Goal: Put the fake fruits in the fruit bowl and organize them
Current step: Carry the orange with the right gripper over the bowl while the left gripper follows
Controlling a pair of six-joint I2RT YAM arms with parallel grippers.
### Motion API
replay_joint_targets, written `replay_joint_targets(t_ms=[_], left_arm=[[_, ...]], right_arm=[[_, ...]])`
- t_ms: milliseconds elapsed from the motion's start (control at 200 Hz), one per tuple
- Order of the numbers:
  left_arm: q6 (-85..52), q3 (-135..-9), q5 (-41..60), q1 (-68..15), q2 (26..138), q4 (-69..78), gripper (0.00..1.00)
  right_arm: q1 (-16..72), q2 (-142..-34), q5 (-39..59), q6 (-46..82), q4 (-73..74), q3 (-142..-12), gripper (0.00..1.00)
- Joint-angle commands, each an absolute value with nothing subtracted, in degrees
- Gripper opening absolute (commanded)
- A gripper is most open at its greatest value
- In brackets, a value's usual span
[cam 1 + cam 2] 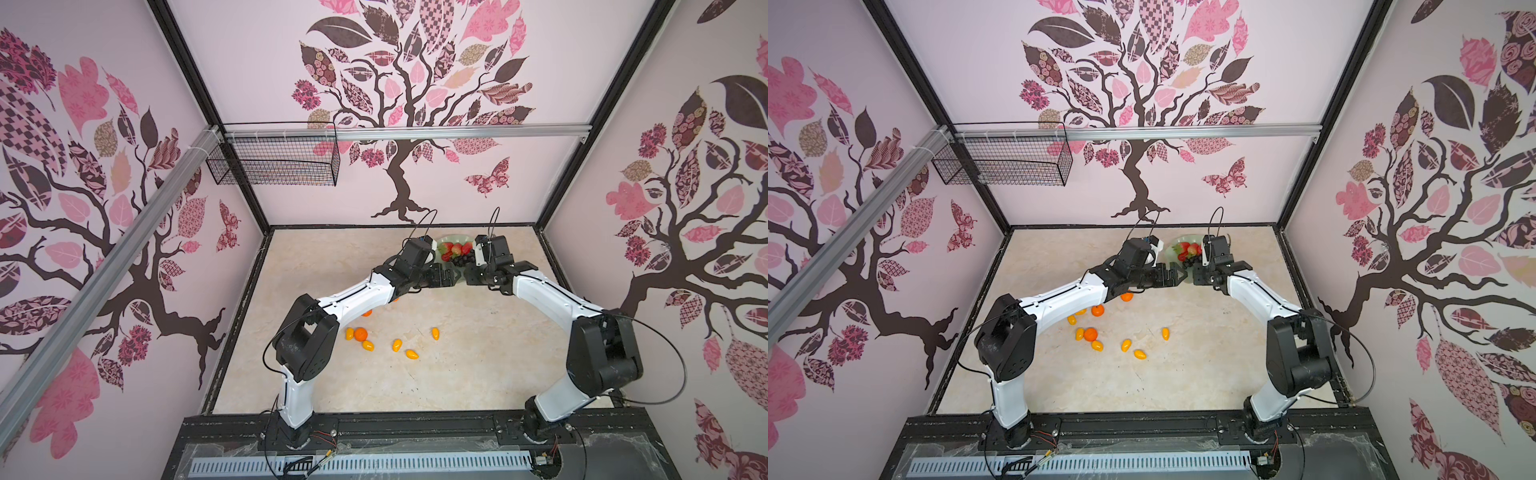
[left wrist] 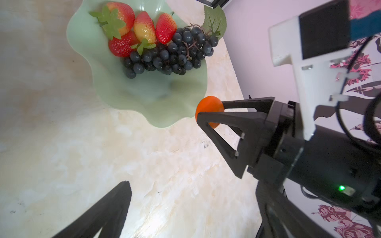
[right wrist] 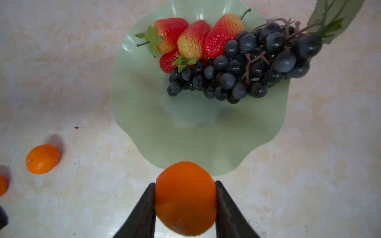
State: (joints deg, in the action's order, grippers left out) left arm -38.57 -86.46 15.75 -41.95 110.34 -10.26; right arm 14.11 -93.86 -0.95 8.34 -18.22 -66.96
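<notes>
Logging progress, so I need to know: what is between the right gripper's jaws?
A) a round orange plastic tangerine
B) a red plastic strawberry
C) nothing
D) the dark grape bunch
A: the right gripper is shut on the round orange plastic tangerine, while the red strawberries and dark grape bunch lie in the pale green wavy-rimmed fruit bowl.

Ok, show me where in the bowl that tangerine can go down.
Free: the bare near half of the fruit bowl, between the grape bunch and the wavy rim nearest the held tangerine. Crowded: the far side, where strawberries press against the bunch.
</notes>
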Motion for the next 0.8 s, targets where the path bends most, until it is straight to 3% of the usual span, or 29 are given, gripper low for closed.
replay_joint_targets(t_ms=[0,375,795], left_arm=[[-36.55,-89.42,16.52,-41.36,111.7,-10.23,0.99],[-35.87,-91.05,18.1,-40.6,114.57,-10.6,0.99],[-33.69,-92.07,19.07,-40.6,115.61,-14.01,0.98]], right_arm=[[13.89,-98.14,-2.24,6.34,-17.82,-70.52,0.32],[13.01,-108.2,-11.28,1.85,-18.38,-75.28,0.33],[12.35,-113.99,-11.84,1.03,-19.86,-80.1,0.48]])
